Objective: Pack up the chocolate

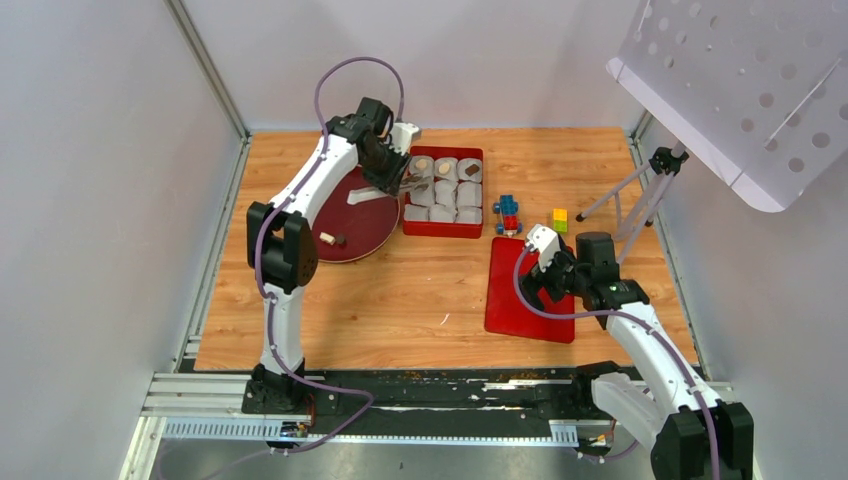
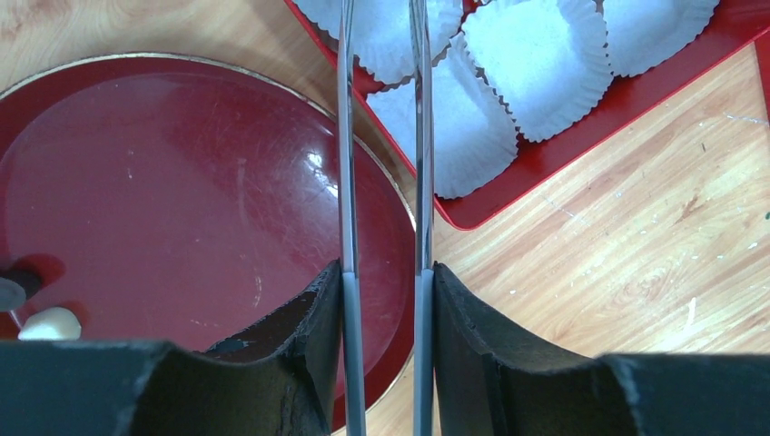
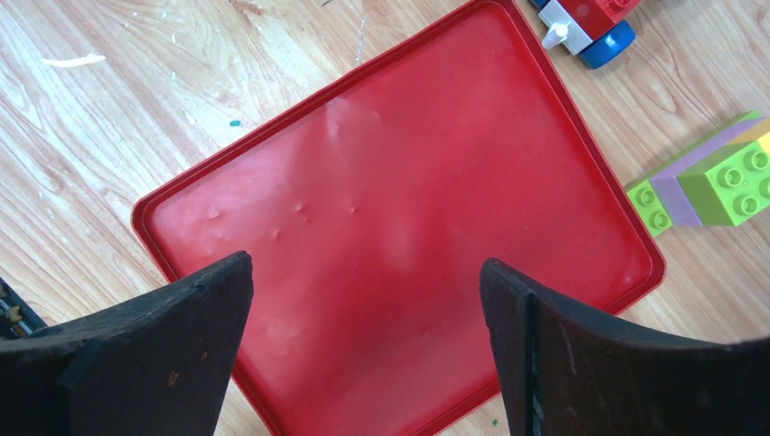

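Note:
A red tray (image 1: 482, 192) of white paper cups (image 2: 545, 64) stands at the back. Some cups in its far row hold chocolate: two tan pieces (image 1: 445, 170) and a dark brown one (image 1: 470, 170). Two more lie on the dark red round plate (image 1: 350, 215): a pale chocolate (image 2: 50, 324) and a dark one (image 2: 25, 278). My left gripper (image 2: 386, 268) is shut on metal tongs (image 2: 346, 182), whose blades reach over the plate's edge toward the tray's near-left cups. Their tips are out of the wrist view. My right gripper (image 3: 366, 263) hangs open and empty over a flat red lid (image 3: 409, 209).
Toy blocks lie right of the tray: a blue and red piece (image 1: 508, 213) and a yellow-green one (image 1: 560, 219). A tripod (image 1: 640, 190) and a tilted perforated white panel (image 1: 750, 80) stand at the back right. White walls close in both sides.

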### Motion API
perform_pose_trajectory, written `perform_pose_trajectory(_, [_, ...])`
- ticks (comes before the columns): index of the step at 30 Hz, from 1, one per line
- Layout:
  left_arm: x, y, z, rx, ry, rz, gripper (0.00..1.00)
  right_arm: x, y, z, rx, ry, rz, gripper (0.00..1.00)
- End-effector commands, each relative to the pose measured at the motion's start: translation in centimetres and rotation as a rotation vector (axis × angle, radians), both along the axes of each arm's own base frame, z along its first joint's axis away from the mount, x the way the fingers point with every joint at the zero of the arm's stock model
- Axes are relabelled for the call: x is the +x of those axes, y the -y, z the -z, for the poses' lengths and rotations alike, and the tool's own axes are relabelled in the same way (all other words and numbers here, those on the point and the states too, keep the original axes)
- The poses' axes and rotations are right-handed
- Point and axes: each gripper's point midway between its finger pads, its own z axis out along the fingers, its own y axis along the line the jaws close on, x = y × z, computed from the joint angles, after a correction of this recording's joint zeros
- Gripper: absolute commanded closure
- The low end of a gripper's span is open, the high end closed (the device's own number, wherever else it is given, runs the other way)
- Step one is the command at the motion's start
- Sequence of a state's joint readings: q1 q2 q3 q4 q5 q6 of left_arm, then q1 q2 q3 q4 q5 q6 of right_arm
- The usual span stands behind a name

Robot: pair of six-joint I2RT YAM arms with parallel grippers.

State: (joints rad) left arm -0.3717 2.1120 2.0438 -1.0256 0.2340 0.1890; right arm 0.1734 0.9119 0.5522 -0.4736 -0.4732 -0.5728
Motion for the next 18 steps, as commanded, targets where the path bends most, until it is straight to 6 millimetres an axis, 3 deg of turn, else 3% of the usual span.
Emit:
perform_pose_trajectory(1, [1.3, 0.9, -2.5, -0.034, 0.083, 0.023, 0.55, 0.5, -0.2, -0.8, 0.015, 0.037, -0.008, 0.05])
perform_pose_trajectory(10, [1.4, 1.1, -3.4, -0.049, 0.100, 0.028, 0.54, 0.5, -0.2, -0.9, 0.014, 0.037, -0.009, 0.05])
perform_pose_trajectory(15, [1.5, 1.2, -4.8, -0.064, 0.133, 0.029, 0.54, 0.5, -0.2, -0.8, 0.016, 0.034, -0.011, 0.05])
perform_pose_trajectory(18, [1.5, 0.9, -6.8, -0.065, 0.180, 0.030, 0.54, 0.5, -0.2, -0.9, 0.013, 0.033, -0.012, 0.05])
